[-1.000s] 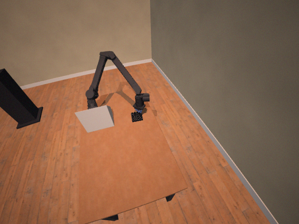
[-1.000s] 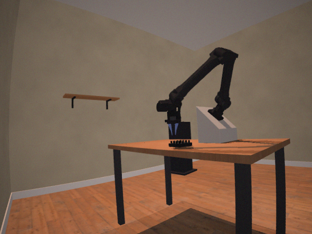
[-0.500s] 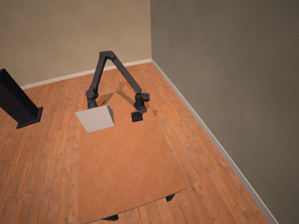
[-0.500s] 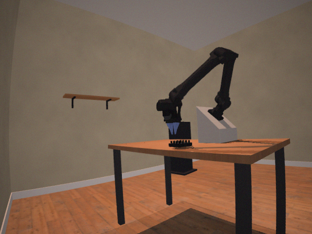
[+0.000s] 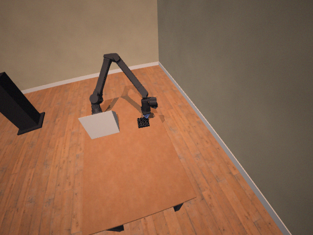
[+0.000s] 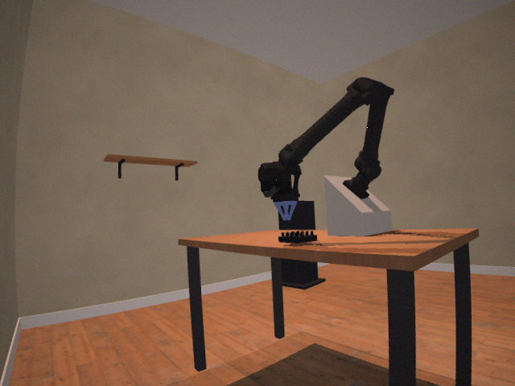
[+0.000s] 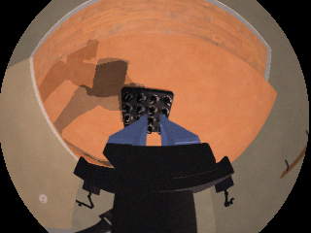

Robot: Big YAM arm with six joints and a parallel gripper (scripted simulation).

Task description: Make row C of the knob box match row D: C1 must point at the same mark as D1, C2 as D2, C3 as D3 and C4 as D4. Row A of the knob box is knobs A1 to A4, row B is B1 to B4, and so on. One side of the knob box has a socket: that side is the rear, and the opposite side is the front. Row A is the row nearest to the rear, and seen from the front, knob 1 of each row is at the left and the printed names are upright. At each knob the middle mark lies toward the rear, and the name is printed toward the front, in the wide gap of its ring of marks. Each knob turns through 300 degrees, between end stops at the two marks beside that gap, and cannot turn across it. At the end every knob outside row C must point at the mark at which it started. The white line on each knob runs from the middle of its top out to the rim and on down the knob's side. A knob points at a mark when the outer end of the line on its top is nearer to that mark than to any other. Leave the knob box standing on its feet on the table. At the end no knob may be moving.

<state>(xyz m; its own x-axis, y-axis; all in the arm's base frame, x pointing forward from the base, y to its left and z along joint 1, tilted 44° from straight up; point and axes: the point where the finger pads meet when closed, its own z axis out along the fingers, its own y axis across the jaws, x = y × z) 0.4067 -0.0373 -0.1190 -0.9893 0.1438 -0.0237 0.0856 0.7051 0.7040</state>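
The knob box rests on the wooden table; beside it, a pale sloped block stands on the same top, well apart (the arm rises from that block and bends over to the box). Beyond the table is a dark pillar, and a shelf hangs on a wall, away from the box. Nearest the box, and partly covering it in the wrist view, are the blue fingers of the gripper. The box lies below their tips, apart from them; they stand a narrow gap apart, with nothing between them. Counted: one box, one arm, one block, one pillar, one shelf, two fingers (the knobs' white lines are too small to read).

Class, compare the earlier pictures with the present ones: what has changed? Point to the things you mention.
The hand (image 5: 146, 117) (image 6: 286, 219) (image 7: 154, 117) has turned about its own upright axis, above the knob box (image 5: 144, 126) (image 6: 297, 240) (image 7: 147, 90); which way, I cannot tell. Nothing was taken hold of or let go. The knob box stayed in place.
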